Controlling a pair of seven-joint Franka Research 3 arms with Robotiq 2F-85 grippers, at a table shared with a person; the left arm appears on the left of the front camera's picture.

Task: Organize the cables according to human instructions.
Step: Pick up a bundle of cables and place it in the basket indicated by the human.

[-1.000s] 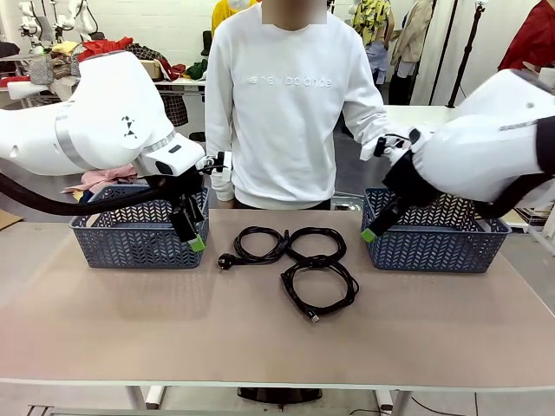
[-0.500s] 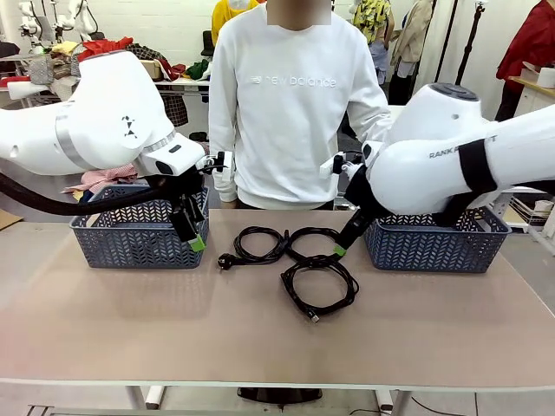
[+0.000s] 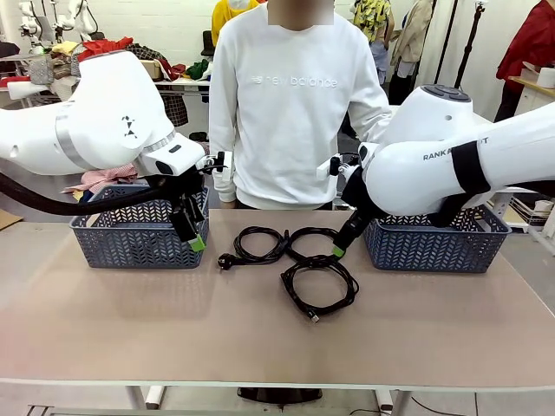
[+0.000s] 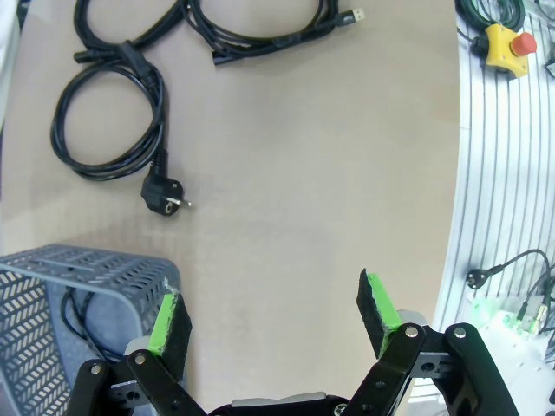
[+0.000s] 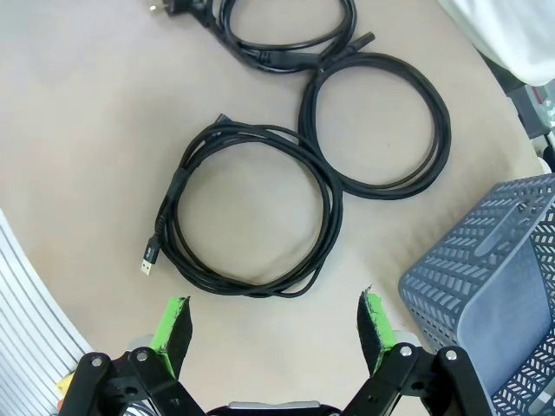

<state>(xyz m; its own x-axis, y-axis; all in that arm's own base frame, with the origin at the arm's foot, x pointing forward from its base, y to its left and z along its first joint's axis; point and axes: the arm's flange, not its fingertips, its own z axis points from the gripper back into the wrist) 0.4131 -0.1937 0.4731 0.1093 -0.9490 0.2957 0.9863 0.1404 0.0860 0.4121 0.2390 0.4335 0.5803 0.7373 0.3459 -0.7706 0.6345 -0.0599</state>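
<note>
Right, my right tool (image 5: 273, 303) hangs wide open over the cables (image 5: 332, 204) coiled mid-surface (image 5: 78, 130). My left tool (image 4: 270, 290) gapes wide too, beside the left basket (image 4: 87, 264).

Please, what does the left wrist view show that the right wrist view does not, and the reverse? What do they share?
Left wrist view: the open left gripper, the left basket with a cord in it, and a yellow box with a red button. Right wrist view: the open right gripper, the right basket and the person's white sweatshirt. Both: the tan table, the plug-ended cable and the USB-tipped cable.
</note>
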